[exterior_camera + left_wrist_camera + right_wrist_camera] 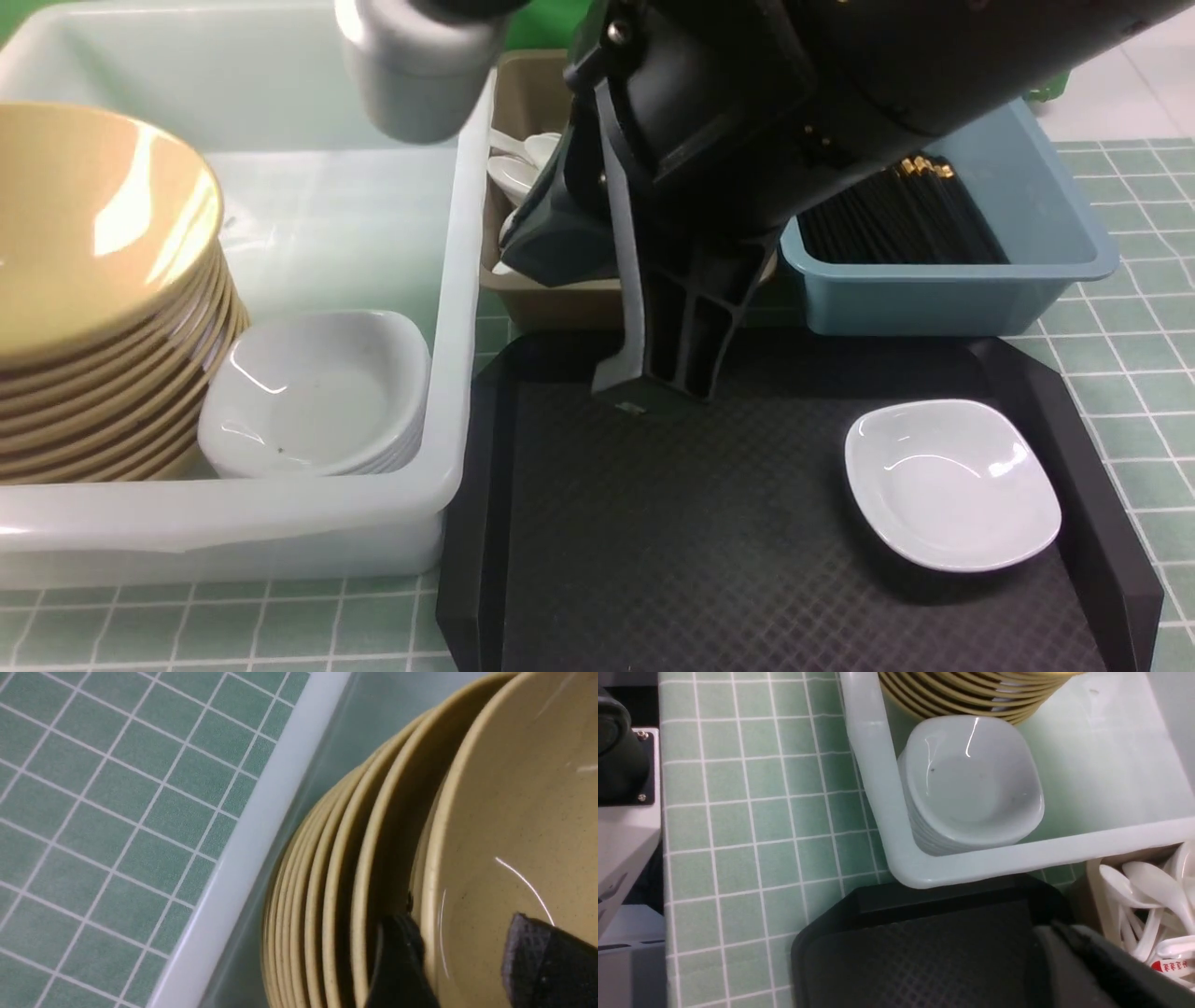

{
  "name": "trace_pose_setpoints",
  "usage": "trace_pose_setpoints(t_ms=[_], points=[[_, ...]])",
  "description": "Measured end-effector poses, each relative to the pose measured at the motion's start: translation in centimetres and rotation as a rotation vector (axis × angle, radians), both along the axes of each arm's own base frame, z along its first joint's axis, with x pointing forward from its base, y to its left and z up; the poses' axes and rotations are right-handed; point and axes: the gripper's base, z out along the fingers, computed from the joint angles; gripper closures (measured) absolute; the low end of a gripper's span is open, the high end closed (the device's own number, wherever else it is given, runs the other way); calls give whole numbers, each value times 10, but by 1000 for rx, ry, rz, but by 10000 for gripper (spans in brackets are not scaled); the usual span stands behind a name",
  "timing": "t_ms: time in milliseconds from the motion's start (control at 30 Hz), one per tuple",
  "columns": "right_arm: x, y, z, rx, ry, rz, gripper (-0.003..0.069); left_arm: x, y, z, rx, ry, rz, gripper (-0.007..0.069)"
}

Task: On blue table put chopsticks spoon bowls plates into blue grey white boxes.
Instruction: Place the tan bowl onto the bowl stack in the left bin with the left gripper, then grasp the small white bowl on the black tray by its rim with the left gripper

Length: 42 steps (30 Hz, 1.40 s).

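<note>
A stack of tan bowls (93, 215) and a stack of white plates (317, 392) stand in the white box (462, 280). In the left wrist view my left gripper (467, 956) is open astride the rim of the top bowl (504, 812), one finger outside it and one inside, well apart. My right gripper (653, 397) hangs shut and empty, pointing down over the far edge of the black tray (700, 541). One white plate (952, 485) lies on the tray's right side. Spoons (518, 168) fill the grey box (523, 93). Chopsticks (896, 219) lie in the blue box (943, 299).
The blue table (1139, 308) shows around the tray and boxes. The right arm's dark body hides much of the grey box. In the right wrist view the spoons (1148, 891) lie just beside the shut gripper (1048, 933), with the white box corner (906, 872) close to the tray.
</note>
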Motion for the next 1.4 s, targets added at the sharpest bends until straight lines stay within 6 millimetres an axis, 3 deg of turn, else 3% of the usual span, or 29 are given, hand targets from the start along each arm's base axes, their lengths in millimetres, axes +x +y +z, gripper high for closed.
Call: trace_pose_setpoints(t_ms=[100, 133, 167, 233, 333, 367, 467, 600, 667, 700, 767, 867, 900, 967, 1000, 1033, 1100, 1233, 1400], points=[[-1, -1, -1, -17, 3, 7, 615, 1, 1, 0, 5, 5, -10, 113], [-1, -1, -1, -19, 3, 6, 615, 1, 1, 0, 5, 7, -11, 103], [-1, -2, -2, -33, 8, 6, 615, 0, 2, 5, 34, 19, -15, 18], [-1, -3, -2, -45, 7, 2, 615, -1, 5, 17, 76, 24, -7, -29], [2, -6, -3, -65, -5, -45, 613, -1, -5, 59, 138, -34, -29, -37], [3, -6, -3, -65, -5, -51, 613, 0, -8, 61, 138, -35, -41, -37], [7, -10, -3, -80, -11, -112, 612, 4, -44, 99, 150, -119, -150, -30], [18, -22, -6, -100, 35, -197, 611, 13, -110, 108, 105, -149, -414, 12], [31, -38, -9, -98, 62, -289, 612, 21, -155, 95, 68, -111, -590, 53], [32, -40, -8, -95, 65, -301, 612, 22, -164, 92, 60, -102, -620, 60], [39, -66, -15, -100, 96, -410, 610, 34, -213, 61, 32, -9, -775, 96], [34, -95, -19, -97, 119, -500, 610, 46, -268, 23, 29, 81, -928, 116], [31, -102, -19, -93, 124, -519, 610, 47, -276, 18, 29, 92, -949, 118], [12, -133, -23, -78, 137, -591, 610, 53, -337, -21, 32, 156, -1088, 123], [5, -142, -22, -67, 136, -609, 610, 56, -354, -34, 33, 179, -1117, 123], [3, -143, -23, -67, 137, -613, 610, 55, -356, -34, 34, 172, -1124, 123], [-14, -161, -30, -60, 151, -656, 610, 58, -397, -61, 37, 200, -1191, 125], [-37, -179, -38, -42, 152, -680, 610, 68, -450, -101, 47, 218, -1260, 125], [-53, -190, -45, -24, 154, -696, 610, 83, -487, -139, 49, 229, -1288, 125]])
